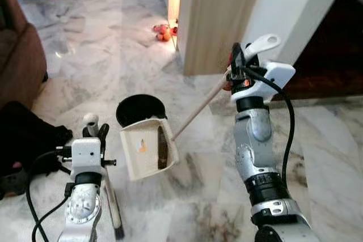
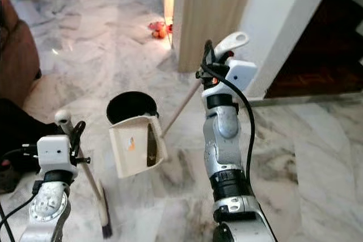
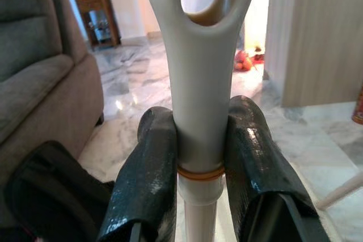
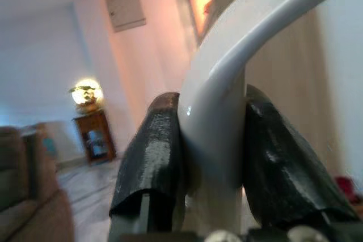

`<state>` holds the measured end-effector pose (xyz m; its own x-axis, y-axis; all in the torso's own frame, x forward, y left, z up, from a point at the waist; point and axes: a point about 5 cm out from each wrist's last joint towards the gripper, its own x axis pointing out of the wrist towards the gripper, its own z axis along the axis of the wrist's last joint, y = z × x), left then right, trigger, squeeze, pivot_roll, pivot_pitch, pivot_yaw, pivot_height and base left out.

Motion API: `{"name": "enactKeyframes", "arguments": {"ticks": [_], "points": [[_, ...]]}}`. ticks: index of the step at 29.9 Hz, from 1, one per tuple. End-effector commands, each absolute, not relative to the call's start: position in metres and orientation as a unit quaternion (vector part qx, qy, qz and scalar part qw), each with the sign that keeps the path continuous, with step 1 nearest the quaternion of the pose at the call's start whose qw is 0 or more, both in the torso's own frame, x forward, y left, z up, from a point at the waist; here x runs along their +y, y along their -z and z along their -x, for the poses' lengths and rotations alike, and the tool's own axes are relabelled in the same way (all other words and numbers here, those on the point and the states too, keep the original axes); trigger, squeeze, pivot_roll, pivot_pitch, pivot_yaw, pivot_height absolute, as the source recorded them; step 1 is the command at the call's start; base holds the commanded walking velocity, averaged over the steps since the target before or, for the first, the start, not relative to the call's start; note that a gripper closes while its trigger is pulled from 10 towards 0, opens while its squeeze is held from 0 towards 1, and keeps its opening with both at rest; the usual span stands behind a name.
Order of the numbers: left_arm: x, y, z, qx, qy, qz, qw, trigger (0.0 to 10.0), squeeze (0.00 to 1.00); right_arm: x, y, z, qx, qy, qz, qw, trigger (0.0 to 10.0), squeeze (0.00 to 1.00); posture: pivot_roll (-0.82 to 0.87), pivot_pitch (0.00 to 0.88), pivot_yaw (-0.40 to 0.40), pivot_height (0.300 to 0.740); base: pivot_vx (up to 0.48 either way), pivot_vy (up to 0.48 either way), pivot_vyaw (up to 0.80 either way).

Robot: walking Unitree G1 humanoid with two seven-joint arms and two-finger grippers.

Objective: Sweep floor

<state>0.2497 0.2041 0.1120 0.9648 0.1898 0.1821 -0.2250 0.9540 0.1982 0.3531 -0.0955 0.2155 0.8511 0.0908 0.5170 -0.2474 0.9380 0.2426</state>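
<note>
My left gripper (image 1: 95, 130) is shut on the white broom handle (image 3: 198, 83) just below its looped top. The broom slants down to its dark bristle head (image 1: 118, 232) on the marble floor by my left side. My right gripper (image 1: 239, 63) is held high and is shut on the white curved grip (image 4: 227, 83) of the long dustpan stick (image 1: 198, 109). The cream dustpan (image 1: 144, 148) hangs tilted, its mouth facing left, right next to the black round bin (image 1: 136, 107). A small orange scrap (image 1: 142, 147) lies inside the pan.
A brown sofa (image 1: 17, 55) and a black bag (image 1: 25, 134) are on the left. A wooden panel (image 1: 221, 15) and a white wall corner (image 1: 295, 4) stand ahead on the right, beside a dark doorway. Red-orange objects (image 1: 163, 32) lie on the floor beyond.
</note>
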Motion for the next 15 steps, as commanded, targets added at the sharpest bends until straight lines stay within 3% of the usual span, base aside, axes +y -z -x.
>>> {"name": "enactKeyframes", "arguments": {"ticks": [1, 15], "points": [[0.2012, -0.1205, -0.2516, -0.101, -0.103, -0.119, 0.982, 10.0, 0.0, -0.1031, -0.2344, -0.3509, -0.3, -0.082, -0.164, 0.936, 10.0, 0.0, 0.14, 0.063, -0.072, 0.74, 0.304, 0.0, 0.0], [0.2018, -0.1218, -0.2515, -0.104, -0.106, -0.121, 0.982, 10.0, 0.0, -0.1044, -0.2419, -0.3514, -0.298, -0.069, -0.22, 0.926, 10.0, 0.0, 0.14, 0.064, -0.072, 0.74, 0.306, 0.0, 0.0]]}}
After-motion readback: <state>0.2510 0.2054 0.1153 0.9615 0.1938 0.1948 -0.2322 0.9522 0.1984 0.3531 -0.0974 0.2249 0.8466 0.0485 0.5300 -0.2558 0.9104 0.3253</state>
